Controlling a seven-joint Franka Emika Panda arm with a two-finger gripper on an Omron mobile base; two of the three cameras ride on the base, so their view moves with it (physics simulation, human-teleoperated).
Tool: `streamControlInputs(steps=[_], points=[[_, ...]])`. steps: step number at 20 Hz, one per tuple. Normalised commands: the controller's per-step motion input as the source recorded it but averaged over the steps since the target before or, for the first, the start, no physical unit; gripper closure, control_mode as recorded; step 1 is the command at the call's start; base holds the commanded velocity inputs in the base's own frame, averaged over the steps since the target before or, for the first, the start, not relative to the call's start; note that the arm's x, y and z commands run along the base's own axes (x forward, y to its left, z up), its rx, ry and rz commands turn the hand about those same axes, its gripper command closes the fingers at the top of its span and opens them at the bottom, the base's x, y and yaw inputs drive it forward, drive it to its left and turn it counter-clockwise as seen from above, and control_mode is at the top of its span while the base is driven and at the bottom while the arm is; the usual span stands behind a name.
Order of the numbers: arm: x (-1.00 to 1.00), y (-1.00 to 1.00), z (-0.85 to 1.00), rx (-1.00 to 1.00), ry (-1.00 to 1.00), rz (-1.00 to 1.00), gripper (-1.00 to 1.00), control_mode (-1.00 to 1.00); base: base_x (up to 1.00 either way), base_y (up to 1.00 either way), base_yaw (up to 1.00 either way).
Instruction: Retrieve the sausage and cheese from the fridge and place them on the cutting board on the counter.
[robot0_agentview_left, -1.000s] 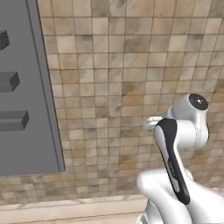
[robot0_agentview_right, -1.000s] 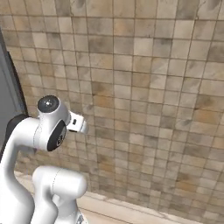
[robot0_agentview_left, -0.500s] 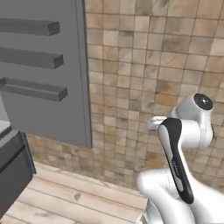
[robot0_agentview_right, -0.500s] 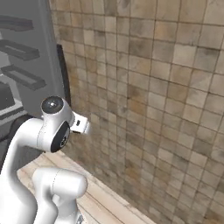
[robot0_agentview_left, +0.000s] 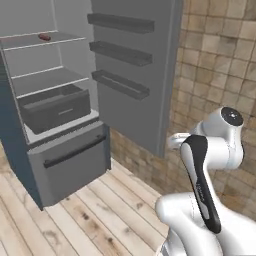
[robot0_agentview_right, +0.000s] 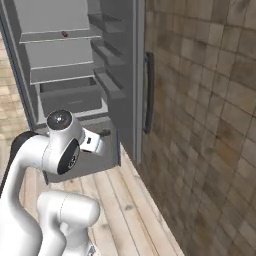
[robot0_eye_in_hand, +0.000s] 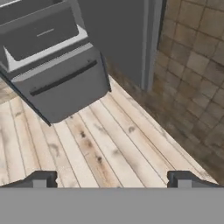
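On an upper shelf of the tall grey open fridge (robot0_agentview_left: 60, 130), far left, lies the short reddish-brown sausage (robot0_agentview_left: 44, 36) — nothing fetched yet, by the look of it. The two-finger gripper (robot0_eye_in_hand: 112, 179) hangs spread and empty over the plank floor (robot0_eye_in_hand: 96, 153) — well apart from it.

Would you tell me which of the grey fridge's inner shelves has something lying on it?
The top shelf: a small dark reddish-brown sausage lies on it, while the shelf below looks bare.
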Motion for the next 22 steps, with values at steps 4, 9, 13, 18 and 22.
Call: streamControlInputs(steps=[4,9,13,18,22], points=[[0.0,0.0,0.0,0.0,0.0,0.0,-1.0,1.0,0.13,-0.13,0.76],[0.0,0.0,0.0,0.0,0.0,0.0,-1.0,1.0,0.54,-0.14,0.55],[0.0,0.0,0.0,0.0,0.0,0.0,-1.0,1.0,0.54,0.0,0.34],[0.0,0.0,0.0,0.0,0.0,0.0,-1.0,1.0,0.92,-0.03,0.11],[0.0,0.0,0.0,0.0,0.0,0.0,-1.0,1.0,0.97,-0.27,0.0]])
